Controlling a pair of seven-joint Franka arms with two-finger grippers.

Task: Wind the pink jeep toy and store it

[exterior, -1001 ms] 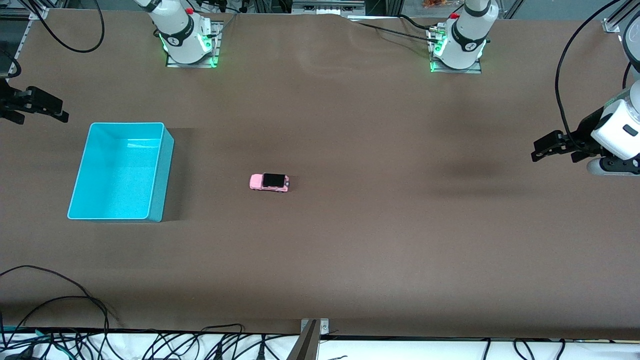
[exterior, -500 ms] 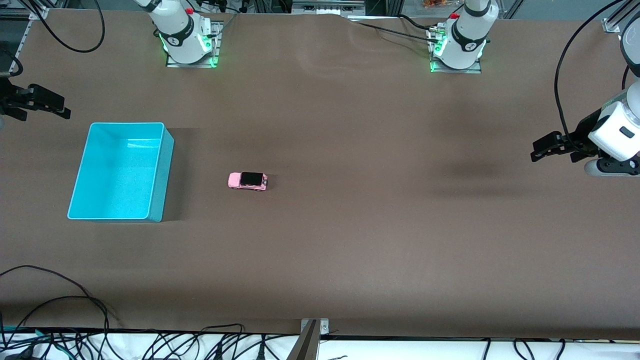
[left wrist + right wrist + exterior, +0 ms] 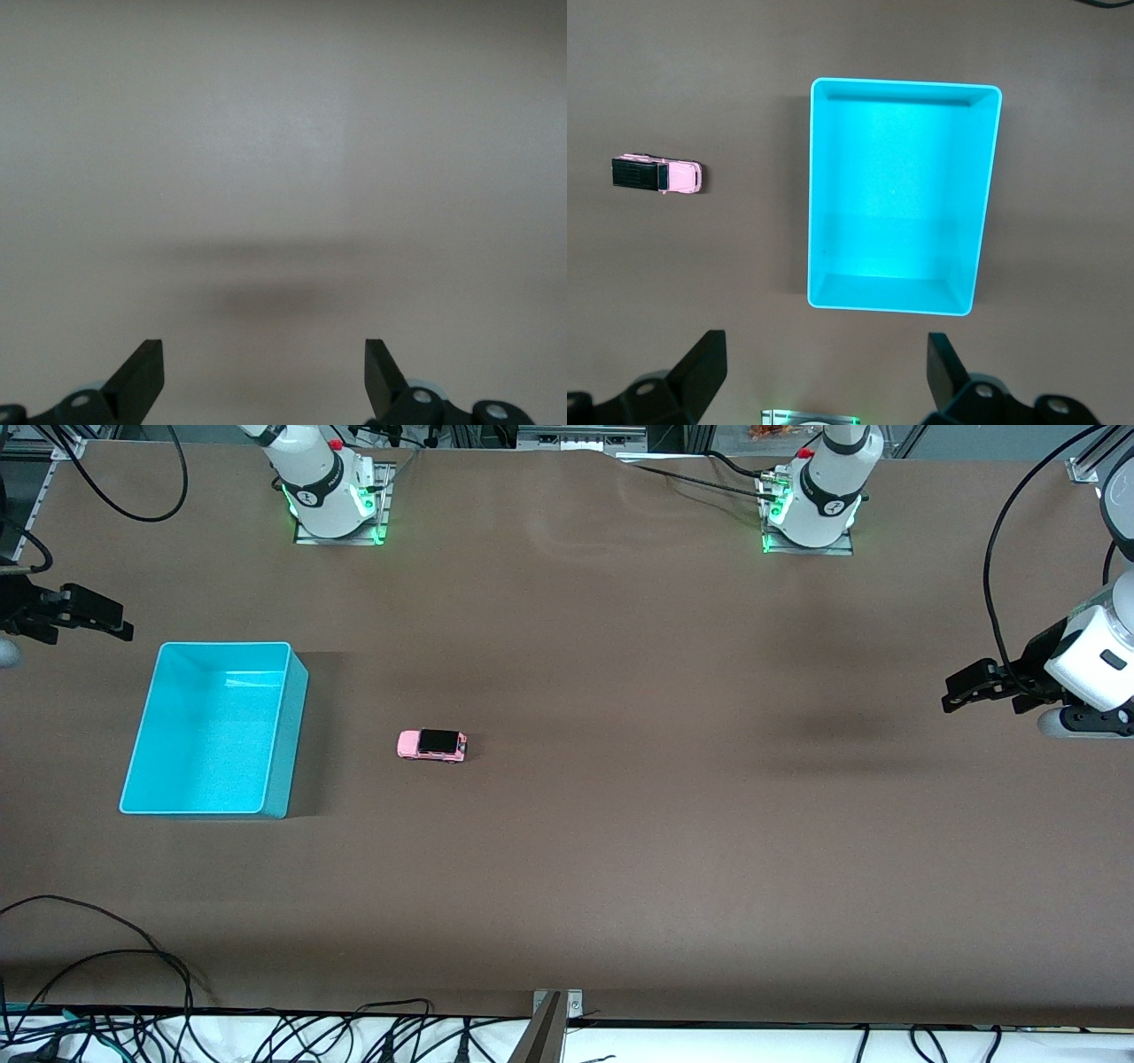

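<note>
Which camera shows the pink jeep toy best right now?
The right wrist view: the pink jeep toy appears larger, top-down, beside the turquoise bin. The front view shows it smaller on the table. The left wrist view shows only bare table.

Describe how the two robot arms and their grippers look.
Both arms have glossy white shells with black joint bands, green lights glowing at the bases and a red button above each. Black cables trail along them. The left gripper and right gripper are matte black with two wedge-shaped fingers.
</note>
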